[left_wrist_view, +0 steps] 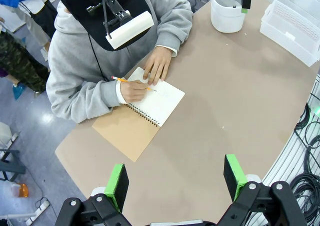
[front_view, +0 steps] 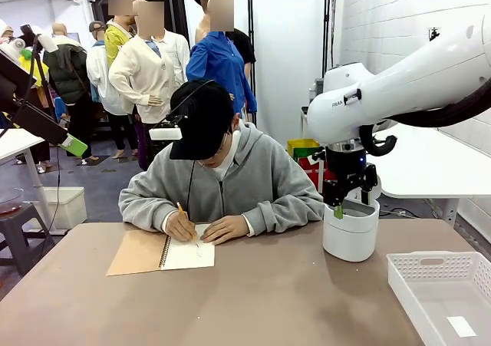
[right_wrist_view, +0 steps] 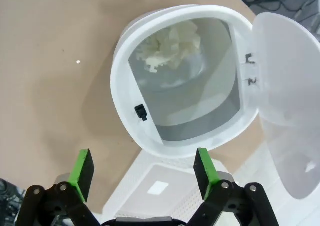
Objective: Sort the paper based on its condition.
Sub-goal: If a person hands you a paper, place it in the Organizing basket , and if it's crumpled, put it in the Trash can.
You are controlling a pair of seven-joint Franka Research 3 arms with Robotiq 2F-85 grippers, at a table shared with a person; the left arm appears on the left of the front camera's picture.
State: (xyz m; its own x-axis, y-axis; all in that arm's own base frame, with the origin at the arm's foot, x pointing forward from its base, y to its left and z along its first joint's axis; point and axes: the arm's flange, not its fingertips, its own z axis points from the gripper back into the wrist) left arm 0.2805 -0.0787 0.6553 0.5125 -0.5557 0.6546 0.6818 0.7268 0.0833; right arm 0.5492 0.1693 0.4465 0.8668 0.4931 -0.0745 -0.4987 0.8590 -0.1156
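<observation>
A crumpled white paper wad (right_wrist_view: 170, 46) lies inside the round white bin (right_wrist_view: 125, 100), whose lid (right_wrist_view: 290, 85) stands open. My right gripper (right_wrist_view: 144, 171) hangs open just above the bin's mouth with nothing between its fingers; the front view shows the right gripper (front_view: 340, 206) right over the bin (front_view: 350, 238). High over the near table edge, my left gripper (left_wrist_view: 176, 178) is open and holds nothing. The person writes with a pencil on the white page of an open spiral notebook (left_wrist_view: 160, 103).
A white perforated basket (front_view: 441, 273) stands at the table's right front corner, with a small flat white piece (front_view: 461, 327) on its floor. The person's hands (front_view: 203, 229) rest on the notebook (front_view: 138, 252) left of centre. Bare brown tabletop (front_view: 268, 292) lies between.
</observation>
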